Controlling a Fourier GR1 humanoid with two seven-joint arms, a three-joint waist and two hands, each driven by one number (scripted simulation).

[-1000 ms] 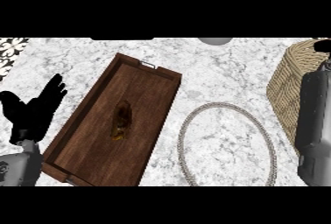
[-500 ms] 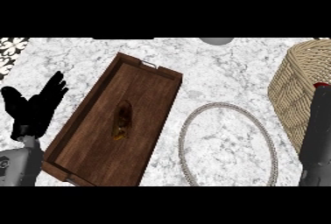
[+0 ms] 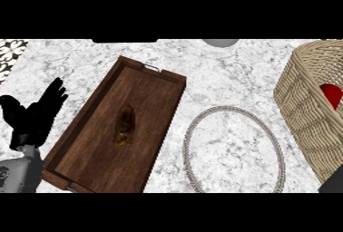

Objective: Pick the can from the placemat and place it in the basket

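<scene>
White-grey marble counter (image 3: 227, 90), wooden tray (image 3: 150, 118)

My black left hand (image 3: 32, 118) on a grey forearm (image 3: 19, 174)

My left hand is matte black all over, palm, slim tapering fingers and a thicker, rounded thumb alike, so its parts read mostly as one dark silhouette. At the wrist it narrows to a short paler cuff, and below that my forearm is a smooth, rounded grey shell with a small dark marking on its outer face near the lower edge. At the lower right corner only a dark sliver (image 3: 333, 185) of my other arm shows, too little to make out.
</scene>
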